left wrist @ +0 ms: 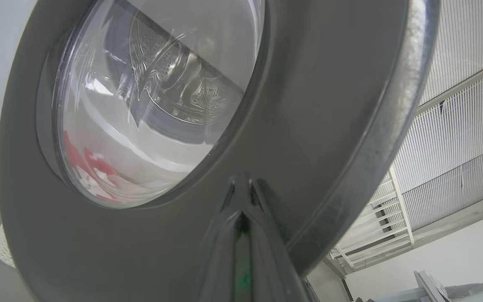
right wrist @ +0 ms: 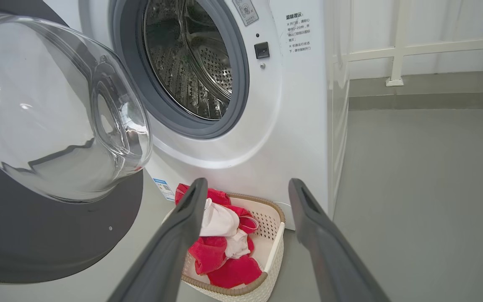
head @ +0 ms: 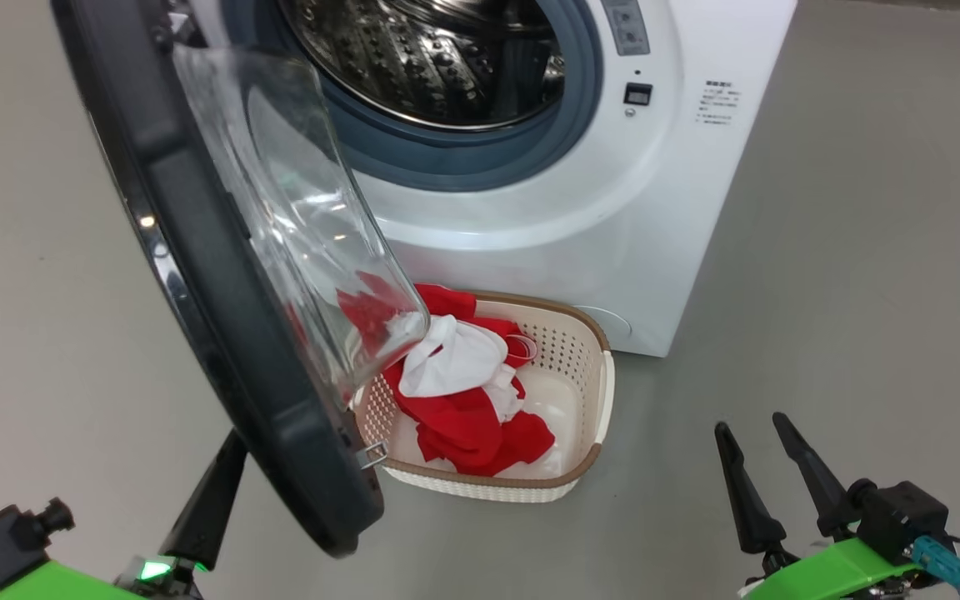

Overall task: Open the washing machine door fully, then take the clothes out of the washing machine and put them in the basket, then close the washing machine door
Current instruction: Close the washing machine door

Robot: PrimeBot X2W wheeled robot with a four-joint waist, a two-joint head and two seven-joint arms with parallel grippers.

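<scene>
Our left gripper [left wrist: 241,220], closed on nothing, sets its tips against the glossy door [head: 197,275] and may skid off before the latch catches; the clothes [head: 463,417] already lie in the basket [head: 592,392] below; our right gripper [head: 751,425] hangs open, empty.

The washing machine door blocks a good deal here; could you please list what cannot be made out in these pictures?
- Head view: the basket's left end, hidden behind the washing machine door.
- Head view: the left gripper's tips, hidden behind the door's lower edge.
- Head view: the drum's upper part, cut off by the top edge.
- Head view: the printed text on the washing machine, too small to read.
</scene>
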